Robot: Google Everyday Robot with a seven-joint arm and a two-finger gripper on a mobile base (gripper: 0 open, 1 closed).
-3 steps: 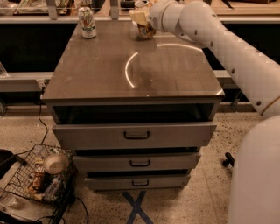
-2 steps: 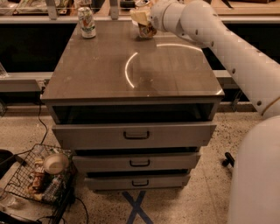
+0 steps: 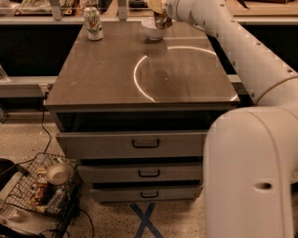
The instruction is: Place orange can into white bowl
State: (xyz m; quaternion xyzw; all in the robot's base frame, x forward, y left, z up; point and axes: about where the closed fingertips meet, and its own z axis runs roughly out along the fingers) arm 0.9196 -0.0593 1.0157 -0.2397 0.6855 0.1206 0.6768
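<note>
The orange can hangs upright in my gripper at the far edge of the table, just right of centre. The gripper is shut on the can's upper part, so its top is hidden. The can's lower end is at the right rim of the white bowl, which stands on the tabletop just below and to the left. I cannot tell whether the can touches the bowl. My white arm reaches in from the right.
A white-and-green can stands at the table's far left. The grey tabletop sits over a cabinet with three drawers. A wire basket holding a tan bowl and clutter lies on the floor at the lower left.
My gripper and the orange can have moved slightly up and to the right, so more of the white bowl shows. The other can has not moved.
</note>
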